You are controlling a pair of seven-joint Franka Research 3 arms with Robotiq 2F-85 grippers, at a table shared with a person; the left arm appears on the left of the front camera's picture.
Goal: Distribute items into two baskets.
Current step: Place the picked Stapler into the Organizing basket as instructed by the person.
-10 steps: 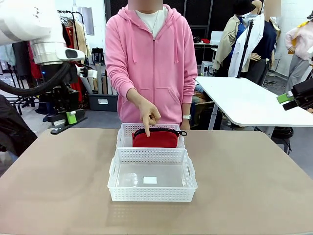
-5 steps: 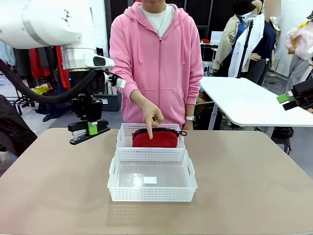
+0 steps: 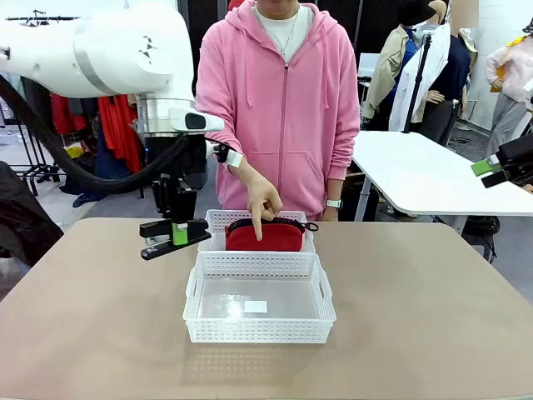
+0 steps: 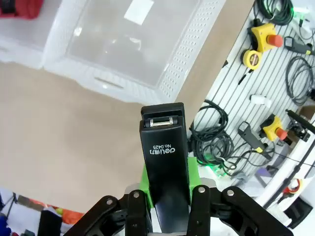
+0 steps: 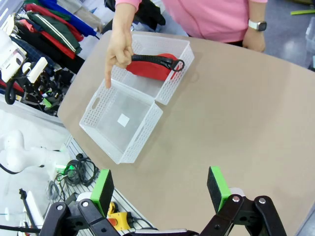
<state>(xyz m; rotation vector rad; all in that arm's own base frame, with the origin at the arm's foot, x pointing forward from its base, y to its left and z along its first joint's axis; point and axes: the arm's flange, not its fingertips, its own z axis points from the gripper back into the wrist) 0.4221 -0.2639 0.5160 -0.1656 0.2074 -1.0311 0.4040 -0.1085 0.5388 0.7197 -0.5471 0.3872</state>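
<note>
Hanging in the air left of the far basket [image 3: 218, 222], the black stapler [image 3: 174, 236] is pinched by the left gripper [image 3: 176, 233], green pads on its sides, the body tilted a little with its near-left end lower. Left wrist view: stapler [image 4: 164, 169] rises between the gripper's two fingers [image 4: 135, 211], pale print on its top, metal nose pointing toward the near basket [image 4: 172, 73]. It is clear of the worktop [image 3: 100, 317], above it, just beside the far basket's left wall, not over either basket.

Red pouch [image 3: 265, 236] with black zipper lies in the far basket, filling most of its width; zipper pull loops out at the right end. Right wrist view: pouch [image 5: 147, 68] in the same basket [image 5: 174, 78].

Near basket [image 3: 325, 300] touches the far one, long sides together, both mid-worktop. It holds a small white label [image 3: 256, 307] on its floor and nothing else seen. Label also in the left wrist view [image 4: 138, 10] and right wrist view [image 5: 123, 119].

Person in pink hoodie stands at the far side, one hand [image 3: 263, 202] down with index finger pointing, tip at the pouch's top edge over the far basket. Right wrist view: that hand [image 5: 118, 49] points at the seam between the two baskets. Watch on the other wrist [image 3: 335, 203].

Right gripper [image 5: 161, 189] is spread wide, green pads far apart, holding nothing, high above the worktop's right side. Front view: it sits at the far right edge [image 3: 500, 167], well apart from the baskets.
</note>
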